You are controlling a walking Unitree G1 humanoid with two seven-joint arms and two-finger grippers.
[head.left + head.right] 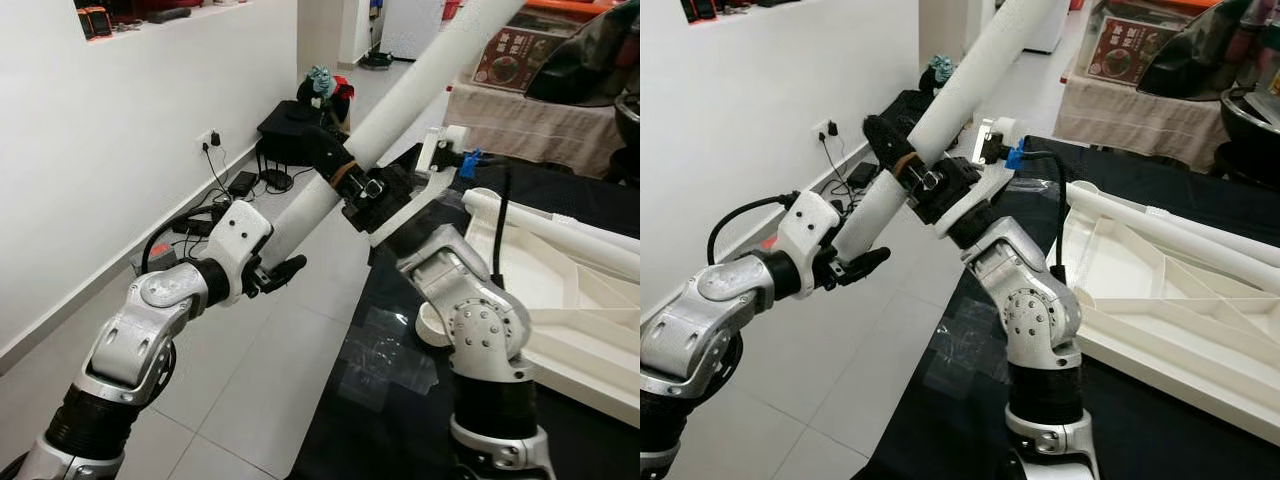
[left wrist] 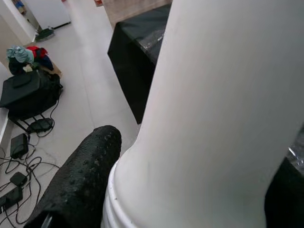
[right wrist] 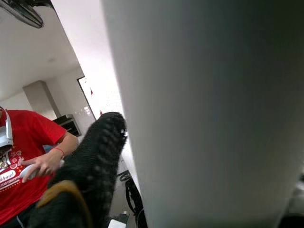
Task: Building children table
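the right claw (image 1: 335,165) is clamped around a long white table leg (image 1: 420,85), gripping it partway along its length, with one black finger (image 3: 92,166) pressed against the tube's side in the right wrist view. the leg runs at a slant, its upper end rising away past the right claw toward the far room and its lower end dropping down to the left claw (image 1: 280,272). the left claw sits at that lower end, one finger (image 2: 80,180) lying right beside the ribbed rim of the tube in the left wrist view, the tube tight against it, so the claw appears to be holding the leg's end; its second finger is hidden behind the tube. to the right of the right claw, a black worktop (image 1: 400,400) carries the white tabletop (image 1: 560,290), lying upside down with its ribbed underside facing up, and a second white leg (image 1: 1160,225) already lies across it. a blue connector (image 1: 468,162) and a black cable sit on the right arm just behind its claw. below the left claw is pale tiled floor (image 1: 250,380), with cables and a power strip along the wall and a black bag (image 1: 290,125) farther off. in the right wrist view a person in a red shirt (image 3: 23,156) stands beyond the claw, holding a small white object.
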